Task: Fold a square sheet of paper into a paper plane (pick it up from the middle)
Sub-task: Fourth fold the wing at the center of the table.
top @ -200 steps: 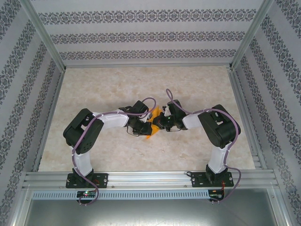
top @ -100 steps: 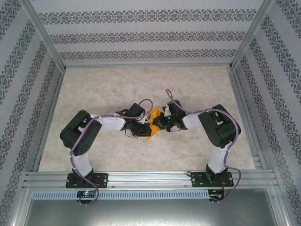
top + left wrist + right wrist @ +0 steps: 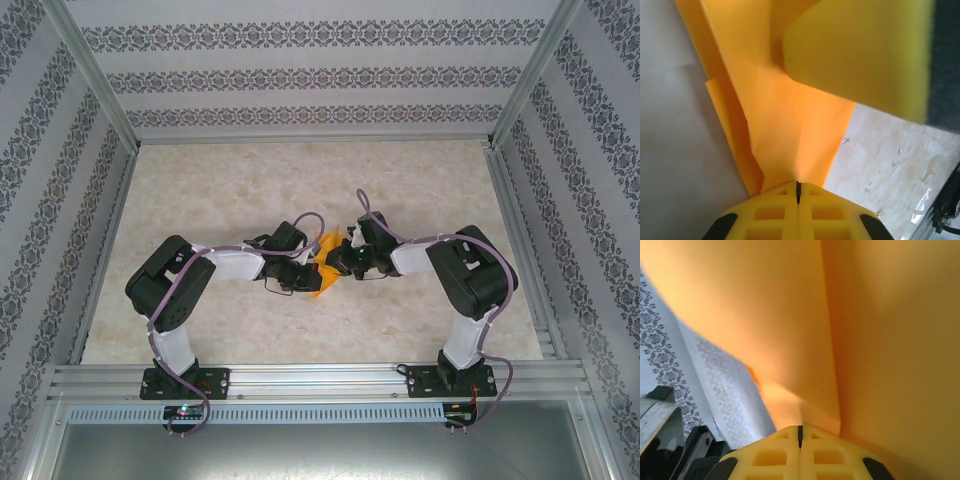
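Two arms meet at mid-table: the left gripper (image 3: 798, 189) and the right gripper (image 3: 800, 430) each pinch the creased orange paper sheet (image 3: 326, 248). It hangs between them, equally near both, long axis running near-to-far over the marbled tabletop (image 3: 230, 190) inside patterned walls (image 3: 320, 75).

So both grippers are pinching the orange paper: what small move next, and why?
Probably lower the square sheet of paper to the table to press the fold: the left gripper and right gripper are both shut on it, and it bends loosely between them.
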`<state>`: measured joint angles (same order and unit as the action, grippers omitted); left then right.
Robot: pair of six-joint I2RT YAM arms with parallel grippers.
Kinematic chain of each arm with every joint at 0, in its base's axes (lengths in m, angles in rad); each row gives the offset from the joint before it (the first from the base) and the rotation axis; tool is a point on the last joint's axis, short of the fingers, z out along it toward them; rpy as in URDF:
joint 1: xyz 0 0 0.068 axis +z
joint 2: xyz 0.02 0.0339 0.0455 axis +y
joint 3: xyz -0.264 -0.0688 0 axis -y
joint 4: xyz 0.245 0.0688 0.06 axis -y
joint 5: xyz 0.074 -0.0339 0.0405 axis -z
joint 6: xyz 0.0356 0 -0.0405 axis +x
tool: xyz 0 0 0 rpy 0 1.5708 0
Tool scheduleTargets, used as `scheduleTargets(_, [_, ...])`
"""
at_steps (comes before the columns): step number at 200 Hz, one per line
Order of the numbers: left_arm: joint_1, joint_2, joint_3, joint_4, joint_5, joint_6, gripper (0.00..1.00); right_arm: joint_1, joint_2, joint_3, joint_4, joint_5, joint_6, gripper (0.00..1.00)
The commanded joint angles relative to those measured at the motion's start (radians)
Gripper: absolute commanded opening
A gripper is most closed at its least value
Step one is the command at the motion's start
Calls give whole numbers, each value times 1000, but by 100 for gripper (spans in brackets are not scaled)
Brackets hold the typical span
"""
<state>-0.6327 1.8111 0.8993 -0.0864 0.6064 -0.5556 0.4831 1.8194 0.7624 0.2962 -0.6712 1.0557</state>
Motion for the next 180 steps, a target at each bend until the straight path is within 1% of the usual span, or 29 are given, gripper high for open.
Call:
scheduleTargets(1, [-1, 50, -55, -98, -37, 40, 0, 25, -50, -23, 5, -1, 43, 5])
scheduleTargets(19, [1, 46, -56, -97, -36, 50, 0, 39, -48, -33, 7, -13, 67, 4])
scheduleTargets(48, [5, 37, -59, -91, -42, 54, 0, 57, -36, -29, -30, -6, 64, 3])
scheduleTargets(81, [6, 33, -64, -80, -34, 54, 0, 64, 10, -13, -8, -18, 69, 3])
scheduleTargets(101, [8, 33, -68, -81, -33, 58, 0, 76, 34, 13, -39, -14, 56, 4])
scheduleTargets(122, [9, 33, -71, -85, -33, 61, 0, 67, 67, 28, -43, -3, 57, 5])
scheduleTargets(136, [10, 32, -75, -87, -37, 63, 0, 60, 73, 63, -116, 26, 21, 4])
scheduleTargets(159, [10, 34, -86, -90, -46, 67, 0, 56, 59, 149, -306, 128, -52, 4])
scheduleTargets(180, [10, 34, -97, -89, -60, 70, 0, 39, 71, 195, -361, 163, -70, 4])
